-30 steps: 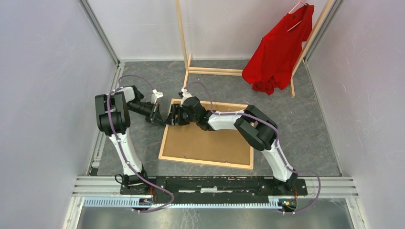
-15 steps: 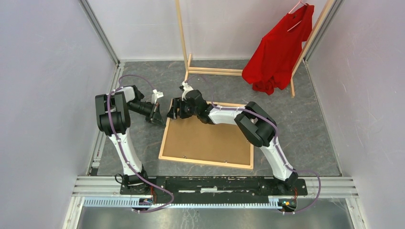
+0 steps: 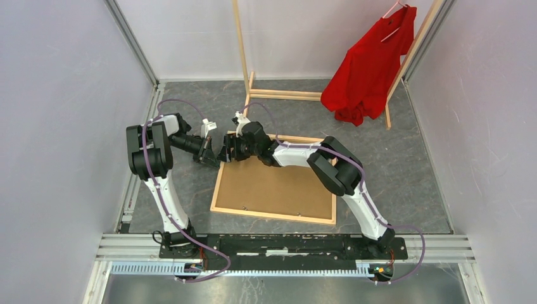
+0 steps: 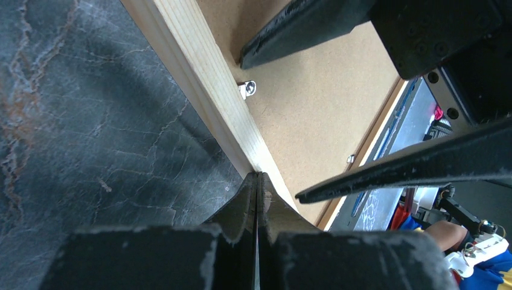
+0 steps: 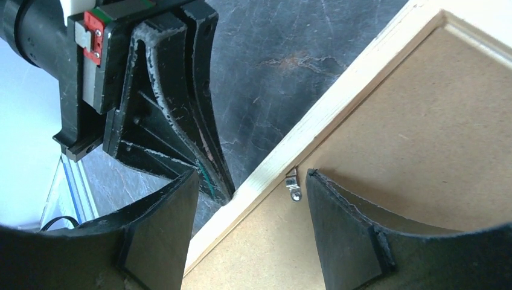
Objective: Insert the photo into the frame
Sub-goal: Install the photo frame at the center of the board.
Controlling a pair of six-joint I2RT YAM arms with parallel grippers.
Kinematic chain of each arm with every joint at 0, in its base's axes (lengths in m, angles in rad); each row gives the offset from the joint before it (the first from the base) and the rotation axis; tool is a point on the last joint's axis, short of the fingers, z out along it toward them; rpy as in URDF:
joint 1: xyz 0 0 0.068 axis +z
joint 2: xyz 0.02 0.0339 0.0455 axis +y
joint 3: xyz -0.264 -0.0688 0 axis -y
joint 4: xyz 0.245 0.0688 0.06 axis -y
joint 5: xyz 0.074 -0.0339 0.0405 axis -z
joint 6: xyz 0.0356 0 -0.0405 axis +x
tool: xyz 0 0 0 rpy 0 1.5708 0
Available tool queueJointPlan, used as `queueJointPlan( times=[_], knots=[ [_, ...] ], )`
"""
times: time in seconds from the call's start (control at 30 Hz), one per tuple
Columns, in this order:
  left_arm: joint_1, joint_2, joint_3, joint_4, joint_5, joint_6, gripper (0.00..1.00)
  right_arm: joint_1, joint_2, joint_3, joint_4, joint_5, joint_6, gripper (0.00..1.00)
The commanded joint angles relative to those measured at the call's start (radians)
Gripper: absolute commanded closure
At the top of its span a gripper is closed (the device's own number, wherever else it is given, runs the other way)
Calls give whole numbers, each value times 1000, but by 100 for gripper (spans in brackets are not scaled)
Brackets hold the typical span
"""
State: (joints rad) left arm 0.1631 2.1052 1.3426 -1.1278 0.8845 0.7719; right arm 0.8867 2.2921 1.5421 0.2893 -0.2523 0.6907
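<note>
Now left tool (image 4: 258, 175) is shut, holding nothing, tips at the frame's (image 4: 199, 78) outer edge. Right tool (image 5: 250, 181) is wide open and empty, astride that same rail w/ a metal clip (image 5: 292, 186) between its fingers. Frame lies back-up under both tools; photo not in view, board (image 3: 272, 187) fills the opening. Risk: tools are nearly touching, so a reach for the clip could knock them together or shove the frame. Rack (image 3: 244, 50) w/ shirt (image 3: 370, 63) is well beyond both, not in the way.
</note>
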Motion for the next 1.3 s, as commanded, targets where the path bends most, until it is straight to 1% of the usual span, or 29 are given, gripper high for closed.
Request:
queueJointPlan(
  times=[0.0, 0.47, 0.67, 0.87, 1.0, 1.07, 1.27],
  knots=[
    [-11, -4, 6, 22, -48, 24, 98, 18, 33, 30, -3, -20, -7, 28],
    [-10, -1, 3, 23, -54, 28, 98, 19, 47, 47, -9, -22, 6, 28],
    [-11, -9, 5, 22, -53, 23, 98, -13, 2, 42, -10, -2, -12, 27],
    [-1, -16, 67, -37, -18, 32, 98, -88, -161, -75, -38, 93, -91, 22],
    [0, -13, 94, -41, -1, 23, 98, -134, -244, -160, -93, 201, -162, 21],
    [-2, 2, 98, -40, 5, 20, 98, -152, -260, -181, -117, 246, -192, 20],
    [-4, 24, 75, -40, 14, 37, 98, -182, -226, -187, -104, 226, -185, 22]
  ],
)
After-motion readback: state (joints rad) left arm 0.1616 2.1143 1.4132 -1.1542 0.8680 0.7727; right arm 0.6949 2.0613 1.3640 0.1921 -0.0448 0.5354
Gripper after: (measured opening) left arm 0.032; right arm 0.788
